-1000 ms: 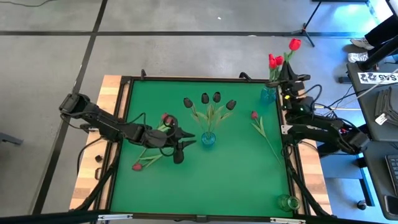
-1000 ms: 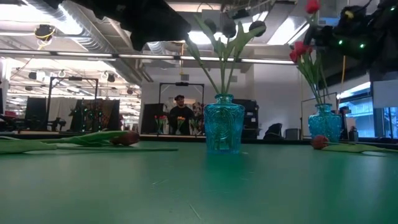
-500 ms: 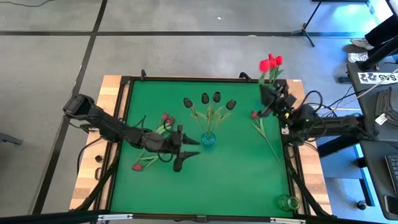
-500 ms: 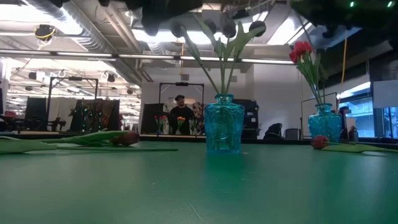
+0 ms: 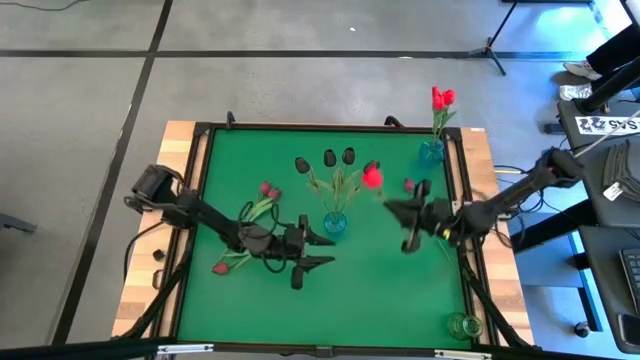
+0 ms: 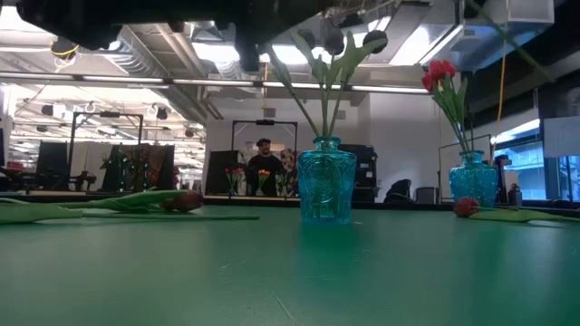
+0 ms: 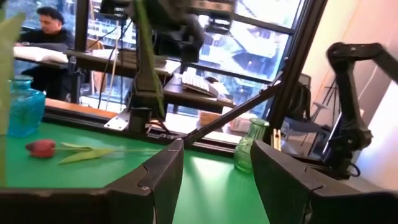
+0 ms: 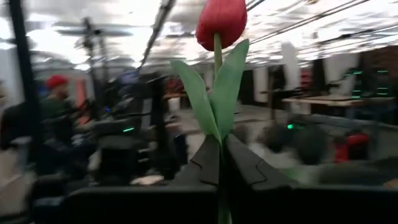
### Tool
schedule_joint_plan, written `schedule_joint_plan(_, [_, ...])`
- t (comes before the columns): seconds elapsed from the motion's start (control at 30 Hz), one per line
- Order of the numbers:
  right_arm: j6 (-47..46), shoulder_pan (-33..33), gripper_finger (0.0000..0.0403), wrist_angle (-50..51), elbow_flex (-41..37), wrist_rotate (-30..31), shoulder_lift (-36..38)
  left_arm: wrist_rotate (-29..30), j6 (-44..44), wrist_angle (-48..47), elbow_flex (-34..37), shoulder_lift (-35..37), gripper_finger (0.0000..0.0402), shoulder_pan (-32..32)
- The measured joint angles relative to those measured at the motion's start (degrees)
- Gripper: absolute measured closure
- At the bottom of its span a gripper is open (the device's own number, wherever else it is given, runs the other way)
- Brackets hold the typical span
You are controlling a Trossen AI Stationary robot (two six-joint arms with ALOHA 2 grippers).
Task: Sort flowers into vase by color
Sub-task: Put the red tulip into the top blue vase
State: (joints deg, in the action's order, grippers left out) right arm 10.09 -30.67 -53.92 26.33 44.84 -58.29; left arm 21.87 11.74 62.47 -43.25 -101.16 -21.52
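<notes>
Green mat [image 5: 380,290] covers the table, wood border at both sides. We see the right gripper [image 5: 404,218] over the mat, between the centre blue vase [image 5: 335,223] and the right edge — its fingers [image 8: 242,165] are pinched together on the stem of a red tulip [image 5: 372,177], head up and clear of the table in the right wrist view. We see the left gripper [image 5: 318,249] well above the mat just in front of the centre vase, fingers [image 7: 163,174] spread apart with nothing between them.

Centre vase holds four near-black tulips [image 5: 338,158], fanned out. A second blue vase [image 5: 431,152] at the back-right corner holds three red tulips [image 5: 441,98]. One tulip [image 5: 409,186] lies flat on the mat near the right edge, beside the right gripper. Three more [image 5: 266,190] lie on the left side under the left arm. A clear green vase [image 5: 463,325] stands at the front-right corner — nothing in it. A person [image 6: 264,166] sits in the room beyond.
</notes>
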Motion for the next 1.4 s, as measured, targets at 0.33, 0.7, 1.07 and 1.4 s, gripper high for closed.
schedule_joint_plan(0.33, [1.59,-3.49,0.0398,-7.19,15.23,-8.81,-23.33,-0.38,-7.69,0.15,-8.33,-5.61,0.0217,0.23])
schedule_joint_plan(0.7, [4.87,-1.50,0.0398,-13.74,19.89,-12.45,-31.56,-7.16,-8.88,-0.11,-15.37,-5.99,0.0217,2.91])
schedule_joint_plan(1.07, [4.76,-0.77,0.0389,-12.31,19.95,-9.85,-31.66,-4.62,-8.93,-1.97,-15.99,-5.99,0.0313,2.96])
schedule_joint_plan(1.4, [-1.23,-0.88,0.0362,0.31,19.91,-5.34,-29.38,-0.08,-5.90,-8.87,-15.99,-6.01,0.0397,2.32])
